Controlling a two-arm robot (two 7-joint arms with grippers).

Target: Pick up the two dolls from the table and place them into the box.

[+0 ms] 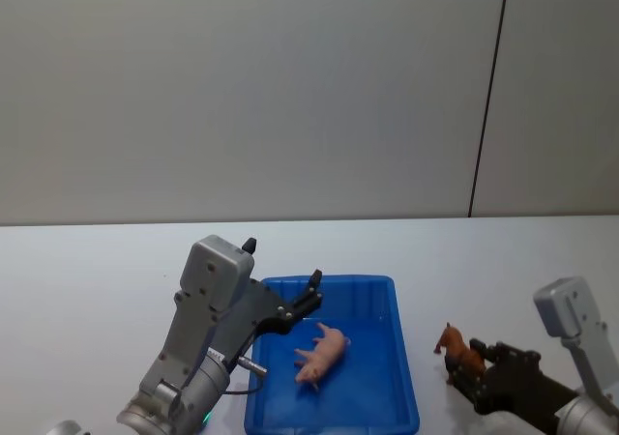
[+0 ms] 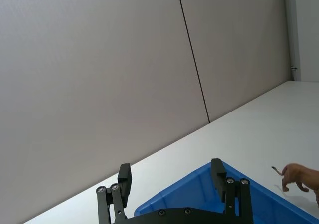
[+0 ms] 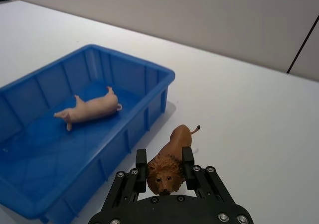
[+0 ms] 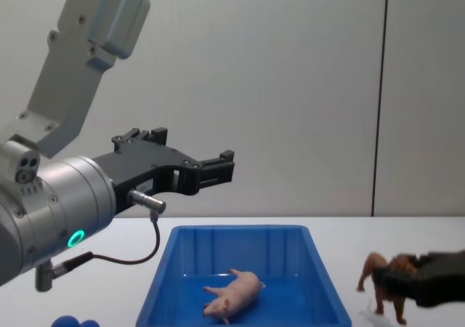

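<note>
The pale pink pig (image 1: 322, 351) lies on its side inside the blue box (image 1: 406, 358); it also shows in the right wrist view (image 3: 92, 109) and the chest view (image 4: 236, 292). The brown lion (image 3: 174, 144) is held just off the white table (image 1: 97, 261), just right of the box. My right gripper (image 3: 164, 159) is shut on the lion's mane, one finger on each side of its head. In the head view the lion (image 1: 459, 351) is at the tip of that gripper (image 1: 466, 365). My left gripper (image 1: 311, 288) hangs open and empty above the box's far left part.
A small blue rounded object (image 4: 73, 321) lies on the table near the left arm's base. A grey wall with a dark vertical seam (image 1: 488, 97) rises behind the table. Bare white tabletop spreads to the left and right of the box.
</note>
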